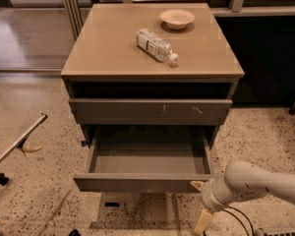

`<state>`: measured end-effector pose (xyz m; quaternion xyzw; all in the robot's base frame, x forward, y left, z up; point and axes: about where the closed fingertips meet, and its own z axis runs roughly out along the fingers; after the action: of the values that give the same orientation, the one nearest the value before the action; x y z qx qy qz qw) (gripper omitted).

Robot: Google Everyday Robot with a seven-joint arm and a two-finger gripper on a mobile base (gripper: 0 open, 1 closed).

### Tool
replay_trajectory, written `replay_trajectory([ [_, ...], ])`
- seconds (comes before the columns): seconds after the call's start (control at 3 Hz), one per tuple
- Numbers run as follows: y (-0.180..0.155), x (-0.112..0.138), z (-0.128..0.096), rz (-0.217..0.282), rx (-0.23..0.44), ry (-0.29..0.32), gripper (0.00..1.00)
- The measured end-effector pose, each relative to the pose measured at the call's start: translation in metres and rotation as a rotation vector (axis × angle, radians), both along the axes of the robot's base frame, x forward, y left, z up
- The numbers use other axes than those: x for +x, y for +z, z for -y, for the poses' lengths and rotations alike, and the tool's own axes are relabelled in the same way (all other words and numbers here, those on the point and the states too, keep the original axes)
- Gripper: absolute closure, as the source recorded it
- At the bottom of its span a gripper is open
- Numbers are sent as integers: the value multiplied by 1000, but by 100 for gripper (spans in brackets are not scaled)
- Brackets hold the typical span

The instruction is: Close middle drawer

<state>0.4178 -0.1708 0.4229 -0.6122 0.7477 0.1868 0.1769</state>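
- Camera view, looking down on the tan square-topped desk (113, 48): the wide, shallow grey-brown middle drawer (147, 167) is pulled well out toward me, grey floor bare, thin side walls showing.
- Above it, the drawer front with pale scratch marks (150, 111) sits flush. Not my target.
- My claw (199, 204) is low at the open drawer's front right corner. It looks spread wide and holds nothing, with one pale tip right at the plain front panel and the other hanging below it.
- No handle on that flat front, so there's nothing to grip. I judge this a push job: press flat against the panel and drive it straight back.
- It should be stiff and light, being empty, and should roll easily. Pushing this far off-centre could skew it in its runners, so closer to the middle of the front would be safer.
- On the desk top, the clear plastic bottle (157, 45) lies on its side near the shallow cream bowl (177, 18). A hard slam might set that bottle rolling.
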Motion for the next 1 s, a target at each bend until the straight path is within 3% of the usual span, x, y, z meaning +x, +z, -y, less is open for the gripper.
replay_trajectory([
  [0.33, 4, 47, -17, 37, 3, -4, 0],
  [0.67, 5, 66, -24, 47, 5, -11, 0],
  [1.0, 3, 106, -33, 61, 0, -40, 19],
])
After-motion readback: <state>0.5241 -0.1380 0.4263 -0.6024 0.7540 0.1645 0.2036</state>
